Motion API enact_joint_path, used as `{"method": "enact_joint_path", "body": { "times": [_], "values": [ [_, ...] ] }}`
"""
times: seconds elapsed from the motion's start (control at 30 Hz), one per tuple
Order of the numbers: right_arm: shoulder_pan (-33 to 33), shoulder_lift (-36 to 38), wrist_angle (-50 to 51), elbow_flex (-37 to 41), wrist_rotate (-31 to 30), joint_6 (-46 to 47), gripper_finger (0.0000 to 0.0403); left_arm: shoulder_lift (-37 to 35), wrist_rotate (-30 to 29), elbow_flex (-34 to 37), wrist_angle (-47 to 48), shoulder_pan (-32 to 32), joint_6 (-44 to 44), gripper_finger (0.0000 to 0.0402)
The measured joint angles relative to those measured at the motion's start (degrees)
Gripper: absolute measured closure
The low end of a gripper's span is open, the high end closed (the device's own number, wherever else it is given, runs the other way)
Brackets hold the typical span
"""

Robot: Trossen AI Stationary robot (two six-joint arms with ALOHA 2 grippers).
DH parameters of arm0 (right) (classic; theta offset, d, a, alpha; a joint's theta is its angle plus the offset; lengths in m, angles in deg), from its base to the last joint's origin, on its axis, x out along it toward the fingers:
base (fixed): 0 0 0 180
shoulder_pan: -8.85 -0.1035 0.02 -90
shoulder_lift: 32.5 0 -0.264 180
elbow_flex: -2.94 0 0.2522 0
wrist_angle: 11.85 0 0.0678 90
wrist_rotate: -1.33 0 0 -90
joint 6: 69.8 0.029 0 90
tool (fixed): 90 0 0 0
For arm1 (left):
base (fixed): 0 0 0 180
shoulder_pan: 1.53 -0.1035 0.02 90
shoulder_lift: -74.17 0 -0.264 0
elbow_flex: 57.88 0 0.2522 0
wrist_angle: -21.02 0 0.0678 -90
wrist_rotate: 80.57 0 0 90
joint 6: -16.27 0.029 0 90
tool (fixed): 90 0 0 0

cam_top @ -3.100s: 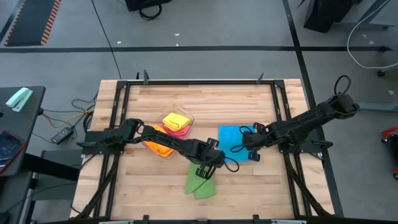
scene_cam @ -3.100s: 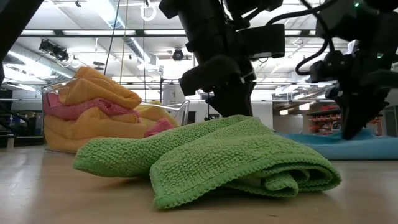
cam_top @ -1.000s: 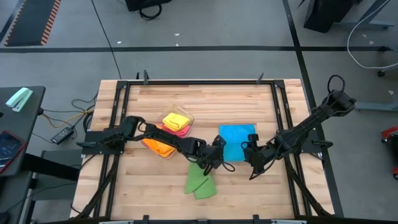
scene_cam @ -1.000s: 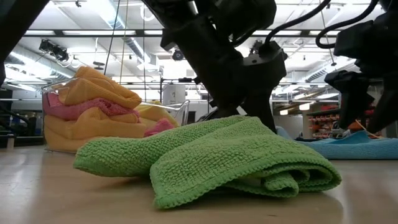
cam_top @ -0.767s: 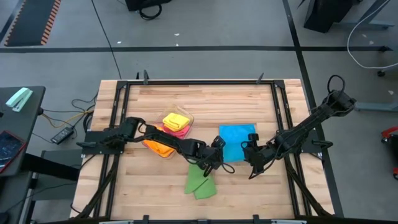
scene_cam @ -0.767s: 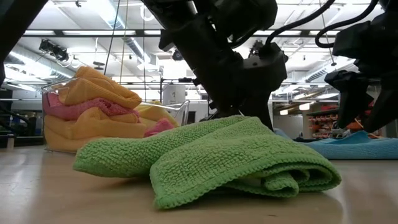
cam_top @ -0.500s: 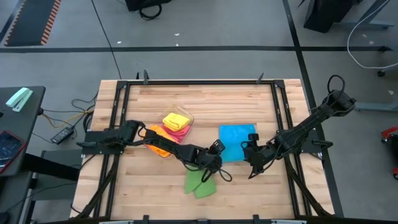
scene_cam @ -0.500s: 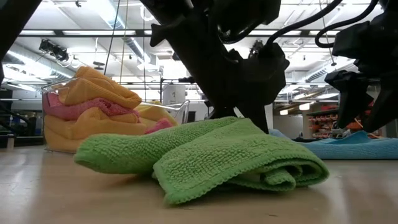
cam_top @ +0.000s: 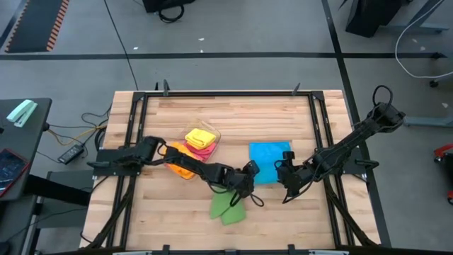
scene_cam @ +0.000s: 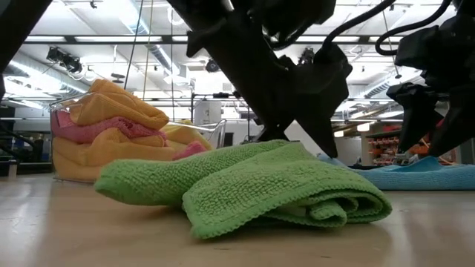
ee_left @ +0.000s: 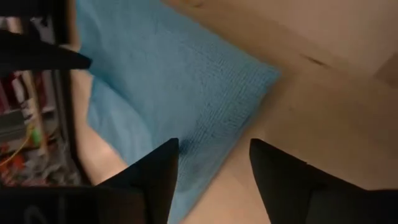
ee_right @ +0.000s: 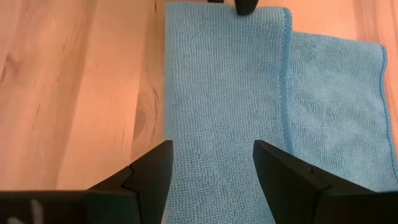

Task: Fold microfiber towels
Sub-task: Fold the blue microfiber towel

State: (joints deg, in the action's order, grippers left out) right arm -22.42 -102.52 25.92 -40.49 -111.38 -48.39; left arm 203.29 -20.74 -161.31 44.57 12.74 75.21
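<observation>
A blue towel (cam_top: 270, 161) lies folded flat on the table, right of centre; its upper layer ends in an edge (ee_right: 289, 74). A green towel (cam_top: 226, 208) lies bunched on the table nearer the front edge (scene_cam: 252, 185). My left gripper (ee_left: 211, 165) is open, with its fingers over the blue towel's near left corner (cam_top: 253, 170). My right gripper (ee_right: 211, 168) is open and hovers over the same towel's near right part (cam_top: 282, 174). Orange, yellow and pink towels are heaped in a clear tub (cam_top: 192, 150). My left gripper has its two fingers (ee_left: 155, 177) spread over the blue towel's edge near its corner (ee_left: 267, 78), slanting down from the table's left. I cannot tell whether the fingers touch the cloth.
The clear tub (scene_cam: 211, 130) with its heap of towels stands left of centre, under my left arm. A black metal frame (cam_top: 212, 92) runs around the wooden table. Bare wood lies along the far side and at the near right.
My left arm has swung a little and its wrist has rolled. The green towel has shifted under it: in the low view the heap has drawn in, and its right end has moved left. My right arm has moved a little and opened its gripper.
</observation>
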Motion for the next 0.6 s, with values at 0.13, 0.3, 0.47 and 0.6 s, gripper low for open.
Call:
{"method": "enact_joint_path", "body": {
  "times": [0.13,0.3,0.47,0.6],
  "values": [
    [0.0,0.0,0.0,0.0,0.0,0.1,0.0172,0.0,4.6,0.0,0.4,-2.0,-1.3,0.0188],
    [0.0,0.0,-0.2,0.0,0.0,0.1,0.0172,0.0,9.4,-0.1,1.4,-4.3,-4.0,0.0208],
    [0.0,0.0,-1.4,0.0,0.2,-0.7,0.0172,1.3,12.0,-0.2,1.8,-5.3,-6.6,0.0235],
    [0.0,-0.7,-6.2,0.0,1.9,-4.6,0.0172,1.7,12.1,-0.2,1.4,-5.4,-7.5,0.0255]
  ]
}}
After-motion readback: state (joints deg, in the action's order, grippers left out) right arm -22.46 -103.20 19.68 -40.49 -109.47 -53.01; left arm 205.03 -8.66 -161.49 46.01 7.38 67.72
